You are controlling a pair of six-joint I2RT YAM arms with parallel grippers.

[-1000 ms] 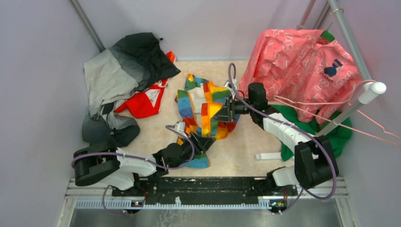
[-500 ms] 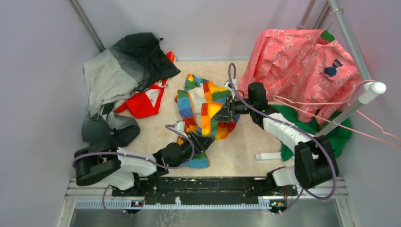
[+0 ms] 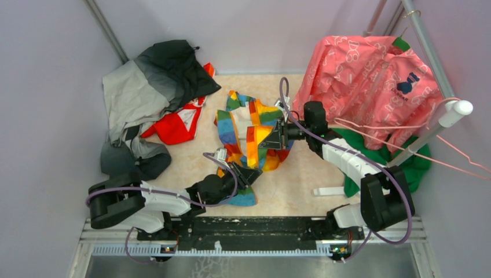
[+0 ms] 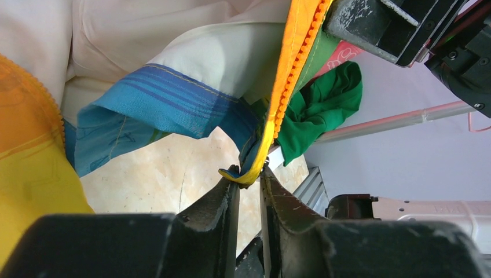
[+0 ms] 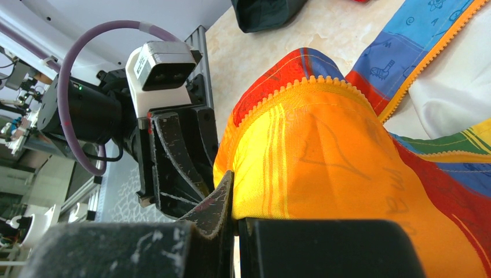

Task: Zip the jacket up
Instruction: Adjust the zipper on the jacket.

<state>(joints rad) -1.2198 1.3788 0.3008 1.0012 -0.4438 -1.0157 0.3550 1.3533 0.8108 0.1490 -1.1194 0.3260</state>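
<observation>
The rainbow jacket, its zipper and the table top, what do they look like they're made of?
Jacket: woven cloth, probably cotton, matte; fine thread lines and soft creases show. Zipper teeth: orange, likely moulded plastic, chunky and evenly coloured. Table top: smooth beige marble-look surface with faint veins; stone or laminate, cannot tell.

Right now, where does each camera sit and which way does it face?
Top: above, behind the arms, looking down on the table; both arms show.
Left wrist: on the left arm, looking past its fingers at the jacket's zipper.
Right wrist: on the right arm, looking past its fingers, over the jacket, at the left gripper.
Shared: all show the jacket.
</observation>
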